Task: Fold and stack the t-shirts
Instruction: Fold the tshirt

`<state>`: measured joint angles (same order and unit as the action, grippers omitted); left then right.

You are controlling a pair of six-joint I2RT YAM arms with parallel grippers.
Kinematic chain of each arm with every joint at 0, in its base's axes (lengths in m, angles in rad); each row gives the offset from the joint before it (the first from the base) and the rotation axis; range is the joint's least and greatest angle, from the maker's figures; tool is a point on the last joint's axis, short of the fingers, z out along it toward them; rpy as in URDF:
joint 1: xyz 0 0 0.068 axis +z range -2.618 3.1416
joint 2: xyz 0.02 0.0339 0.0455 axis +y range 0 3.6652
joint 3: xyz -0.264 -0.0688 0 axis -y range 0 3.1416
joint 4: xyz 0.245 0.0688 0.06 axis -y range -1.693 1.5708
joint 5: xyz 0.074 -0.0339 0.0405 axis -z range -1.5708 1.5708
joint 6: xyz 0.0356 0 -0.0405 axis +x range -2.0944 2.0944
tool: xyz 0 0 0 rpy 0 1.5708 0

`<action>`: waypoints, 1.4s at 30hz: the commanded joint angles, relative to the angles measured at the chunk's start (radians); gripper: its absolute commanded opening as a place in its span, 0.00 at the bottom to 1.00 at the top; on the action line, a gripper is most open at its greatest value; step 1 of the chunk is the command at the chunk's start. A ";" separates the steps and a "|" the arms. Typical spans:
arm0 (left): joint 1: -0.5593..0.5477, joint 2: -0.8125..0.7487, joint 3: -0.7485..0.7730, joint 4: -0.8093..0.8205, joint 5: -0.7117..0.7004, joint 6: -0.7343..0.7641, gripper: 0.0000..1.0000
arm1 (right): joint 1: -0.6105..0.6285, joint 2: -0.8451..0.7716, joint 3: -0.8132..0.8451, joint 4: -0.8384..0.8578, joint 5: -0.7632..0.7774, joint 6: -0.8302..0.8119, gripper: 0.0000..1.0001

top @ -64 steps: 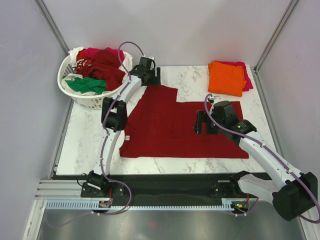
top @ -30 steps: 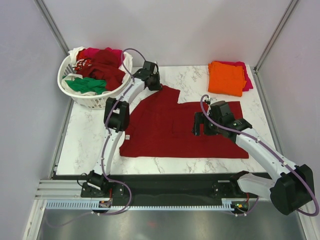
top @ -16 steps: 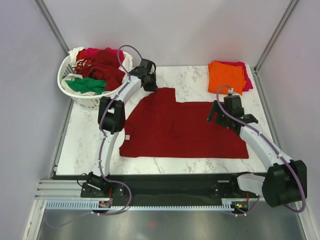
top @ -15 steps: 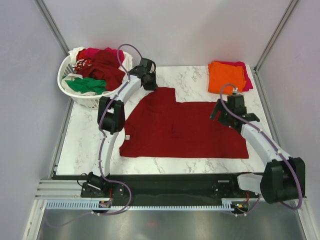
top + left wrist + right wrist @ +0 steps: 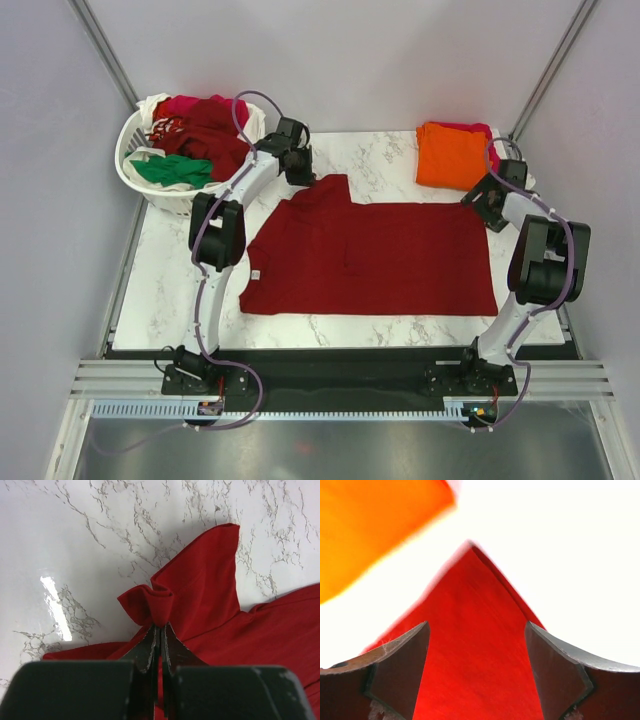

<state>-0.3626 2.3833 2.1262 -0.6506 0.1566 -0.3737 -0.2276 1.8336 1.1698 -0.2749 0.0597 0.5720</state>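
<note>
One limp dark red t-shirt [image 5: 370, 255] (best gripped at corners): left gripper [image 5: 159, 628] pinches one, right gripper [image 5: 476, 630] gapes above another.

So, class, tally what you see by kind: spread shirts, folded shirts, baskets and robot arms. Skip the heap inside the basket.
Spread shirts: 1, the dark red shirt
Folded shirts: 2, orange shirt on magenta shirt
Basket: 1
Arms: 2, left arm and right arm
Total: 6
</note>
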 commanded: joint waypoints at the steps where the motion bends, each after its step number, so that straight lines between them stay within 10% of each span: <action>1: -0.010 -0.079 -0.006 0.008 0.044 0.005 0.02 | 0.008 0.035 0.143 0.007 0.023 -0.015 0.84; 20: -0.022 -0.110 -0.077 0.006 0.017 0.033 0.02 | 0.007 0.220 0.281 -0.052 0.111 -0.087 0.66; 26: -0.022 -0.107 -0.084 0.008 0.000 0.041 0.02 | 0.010 0.230 0.269 -0.046 0.101 -0.087 0.52; 36: -0.022 -0.111 -0.078 0.008 -0.020 0.059 0.02 | 0.011 0.217 0.248 -0.030 0.106 -0.096 0.00; 42: -0.022 -0.162 -0.090 0.006 -0.037 0.070 0.02 | 0.023 0.141 0.258 -0.046 0.094 -0.092 0.00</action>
<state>-0.3805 2.3310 2.0384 -0.6537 0.1478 -0.3492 -0.2146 2.0548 1.4216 -0.3244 0.1555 0.4820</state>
